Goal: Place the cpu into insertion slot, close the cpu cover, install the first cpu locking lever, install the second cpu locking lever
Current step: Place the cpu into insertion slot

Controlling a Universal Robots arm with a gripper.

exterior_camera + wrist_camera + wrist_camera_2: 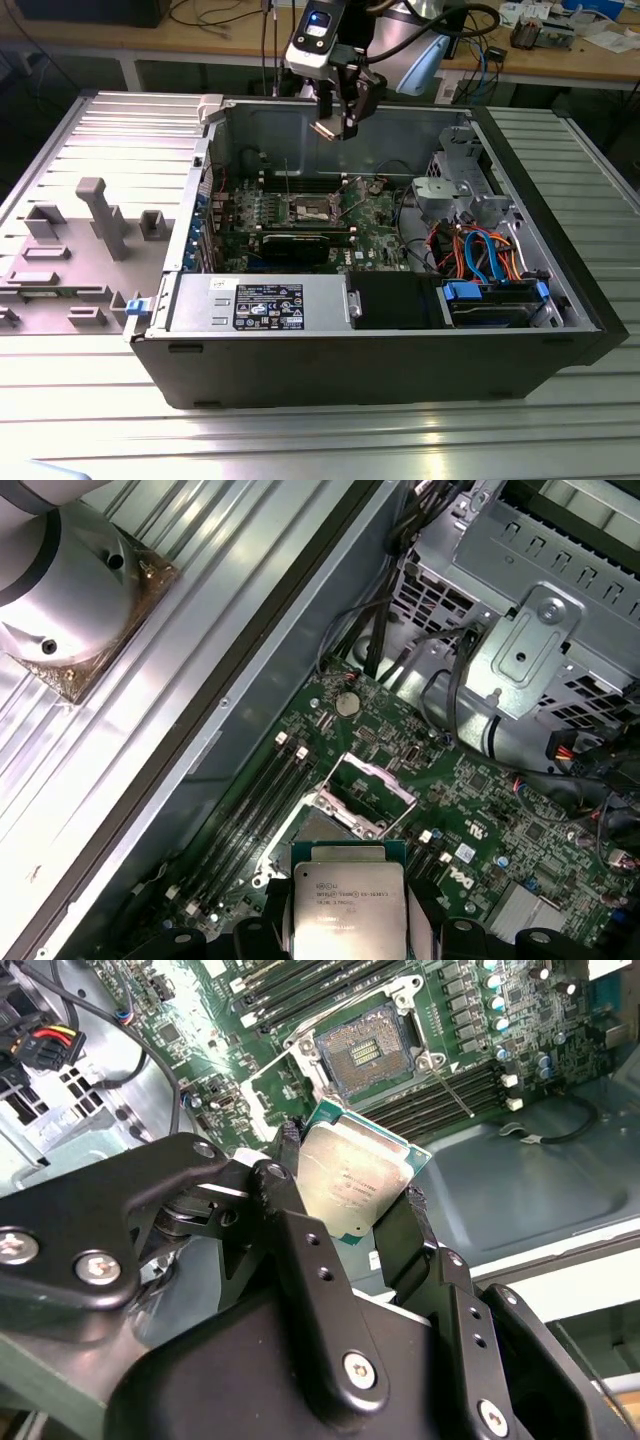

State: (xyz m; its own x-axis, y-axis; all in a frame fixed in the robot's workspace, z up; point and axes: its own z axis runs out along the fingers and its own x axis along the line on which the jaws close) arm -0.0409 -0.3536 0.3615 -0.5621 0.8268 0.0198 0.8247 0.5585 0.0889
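Right at the fingers [405, 1240]: the two black tips are pinching the cpu [352, 1175] by opposite edges, and the chip sits tilted between them with its silver top facing the camera in the second wrist view. In the first wrist view the same chip [348, 905] shows between the two dark pads, with its green edge peeking out at the far side. So the gripper [352, 1188] is clamped on the cpu and carries it in the air.

From where I stand, the gripper [338, 125] hangs above the open computer case [400, 370], up near the back wall, with the cpu [328, 128] a pale patch at its tip. It is well clear of the board below.

Down on the green motherboard [200, 1050] is the insertion slot [365, 1052], a dark square with a silvery rim, bare and with nothing seated in it. In the first wrist view the slot [335, 825] lies just past the held chip, and the cpu cover [390, 783] stands lifted off it at an angle, so the socket is open. A thin metal lever [455, 1088] runs slantwise beside the socket, not latched down.

Further out, long black memory slots [260, 800] run alongside the socket, and a metal drive cage [530, 650] fills the corner of the case. The case lies on its side on a ribbed metal table [300, 440], with a grey moulded tray [90, 230] on the exterior view's left.
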